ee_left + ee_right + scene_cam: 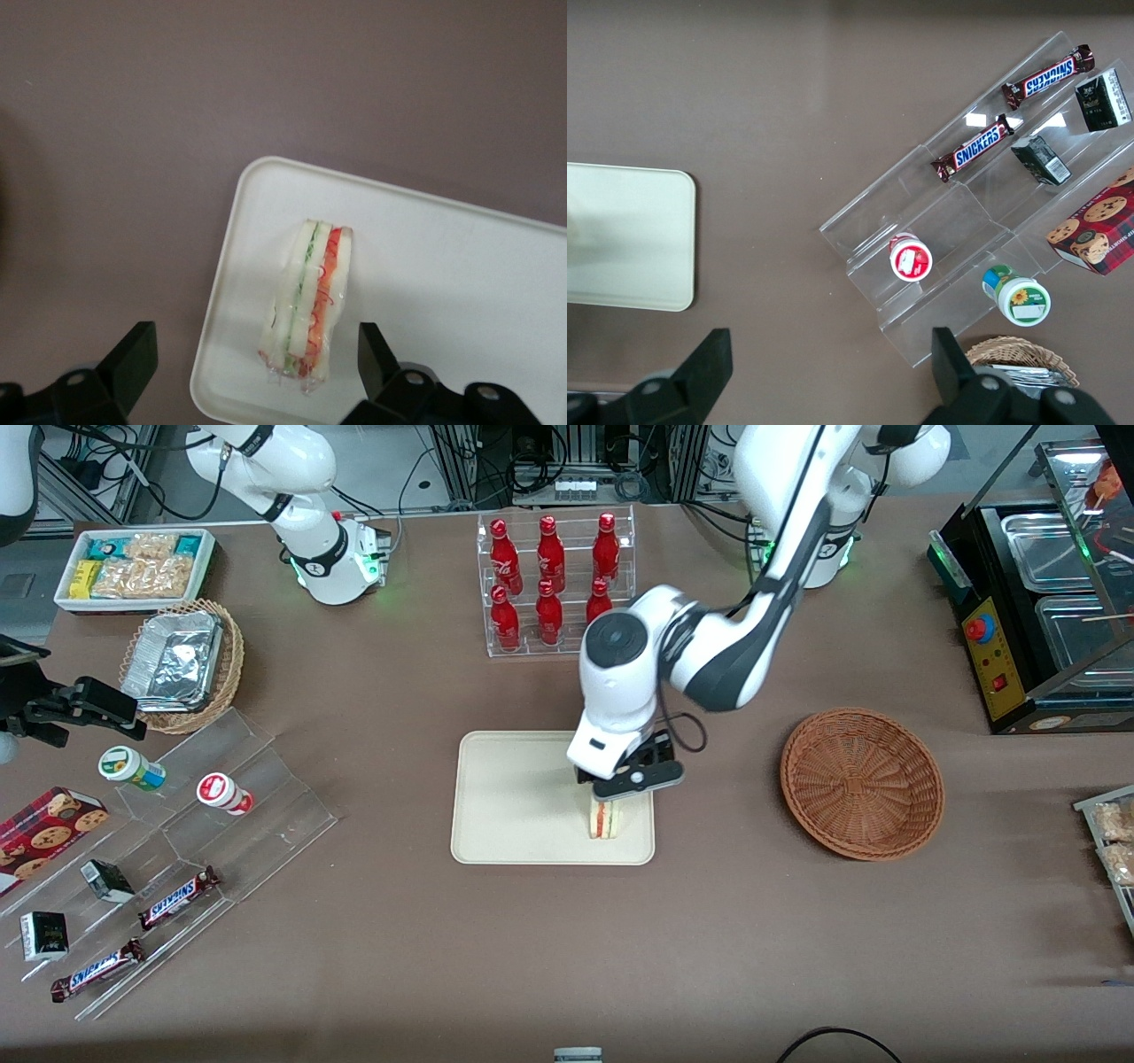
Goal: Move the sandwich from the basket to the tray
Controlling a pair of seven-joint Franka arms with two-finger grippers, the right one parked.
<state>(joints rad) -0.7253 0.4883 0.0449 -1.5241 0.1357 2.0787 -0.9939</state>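
Front view: the tray (514,797) lies on the brown table (567,939), nearer the camera than the rack of red bottles (554,580). The sandwich (604,821) stands on the tray at about 4 o'clock from the tray's centre, close to the corner nearest the camera, its red and green filling facing the camera. The gripper (631,779) hangs well above the sandwich, at its 12 o'clock. The basket (861,782) sits on the table at 3 o'clock from the tray, well apart from it, toward the working arm's end. A tan basket of foil containers (182,664) and an acrylic stand (177,850) with snacks lie toward the parked arm's end.

Left wrist view: the sandwich (310,305) rests on the tray (443,266) near a rounded corner, filling edge up. The two fingers (376,350) are spread wide, one on each side of the sandwich, and neither touches it; the gripper (252,354) holds nothing.

Right wrist view: a corner of the tray (629,235) shows on the table, at 9 o'clock from the acrylic stand (957,230) with its Snickers bars (974,148).
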